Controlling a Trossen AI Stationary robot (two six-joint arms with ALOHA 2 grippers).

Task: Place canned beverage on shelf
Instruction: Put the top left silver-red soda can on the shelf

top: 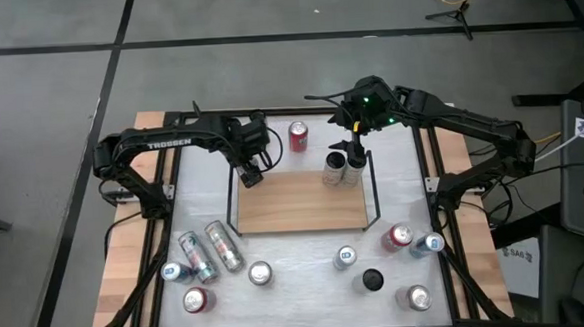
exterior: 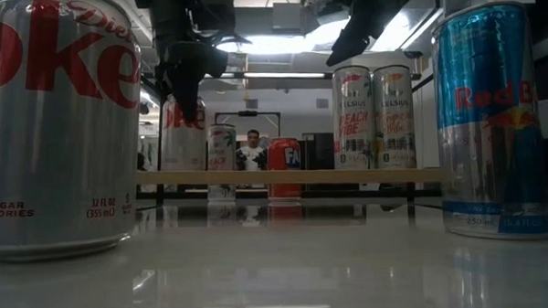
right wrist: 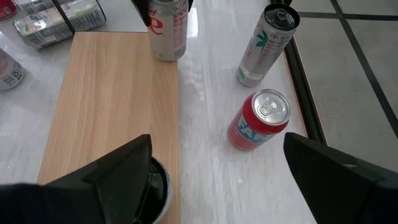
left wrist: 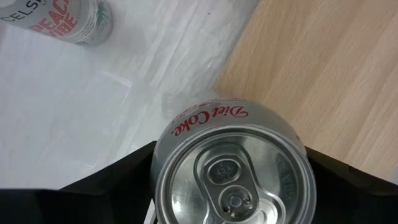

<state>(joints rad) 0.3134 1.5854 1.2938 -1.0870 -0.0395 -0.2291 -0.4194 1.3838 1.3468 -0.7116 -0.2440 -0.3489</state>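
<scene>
Releasing calls for a straight lift: the left gripper (left wrist: 233, 186), jaws spread, flanks the Coke (left wrist: 233, 180) at the shelf's (top: 299, 203) ten o'clock corner. Right gripper (top: 356, 140) waits open at one o'clock.

The white worktop (top: 308, 273) carries scattered cans and the wooden shelf (top: 299, 205), where three cans stand.

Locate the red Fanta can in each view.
High view: red Fanta can at top centre, beyond the shelf, past its far edge.
Low view: centre, behind the shelf board.
Left wrist view: not in it.
Right wrist view: right of centre, on the white tabletop.
Shared landmark: the wooden shelf.
</scene>
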